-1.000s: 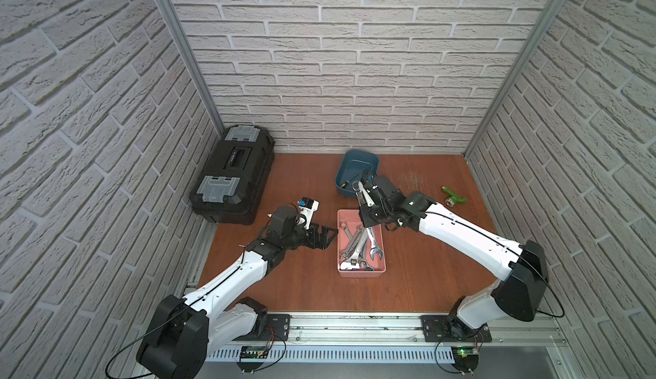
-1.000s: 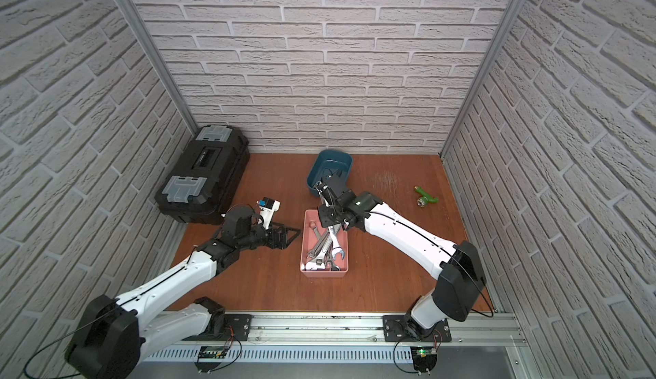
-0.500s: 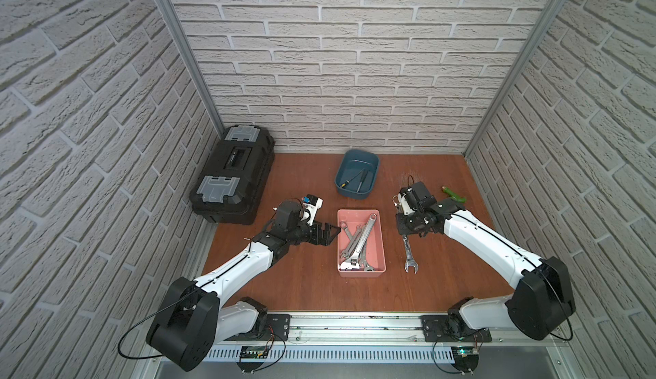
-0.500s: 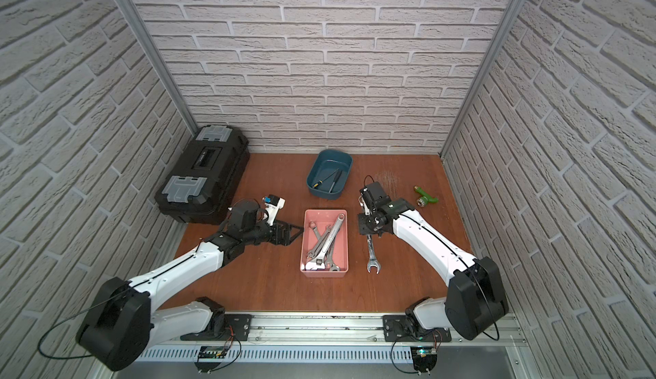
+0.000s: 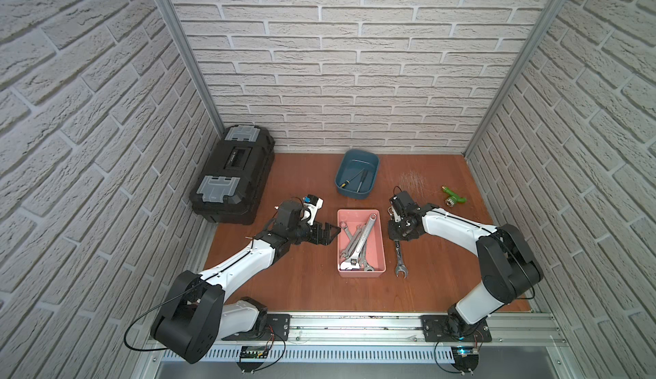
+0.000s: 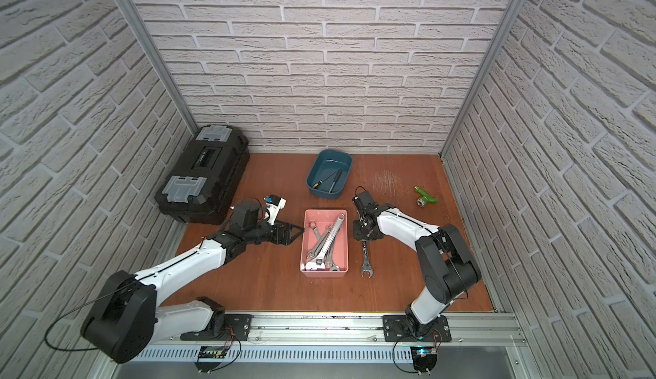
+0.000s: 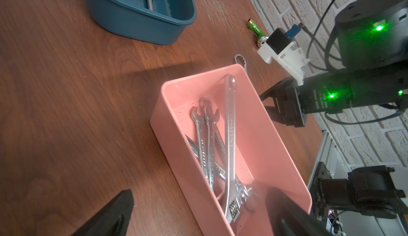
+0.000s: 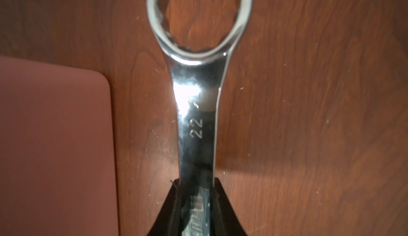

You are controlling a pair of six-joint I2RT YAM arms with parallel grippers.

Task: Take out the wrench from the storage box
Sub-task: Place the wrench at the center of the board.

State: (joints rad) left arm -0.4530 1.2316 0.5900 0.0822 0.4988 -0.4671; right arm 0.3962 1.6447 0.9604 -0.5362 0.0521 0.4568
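The wrench (image 5: 400,258) is out of the storage box (image 5: 361,274). It lies over the table (image 5: 301,281) just right of the box, long axis running near to far, open end nearest. The right hand (image 5: 398,236) is clenched on the far part of its shank. The left hand (image 5: 332,233), spread wide and empty, sits at the box's left wall. The top right view hides the ring end under the right hand. The right wrist view shows it beyond the fingers (image 8: 170,208) pinching the shank. Whether the wrench rests fully on the table I cannot tell; letting go looks next.

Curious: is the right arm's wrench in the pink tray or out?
Out: the combination wrench is beside the pink tray, held by the right gripper.
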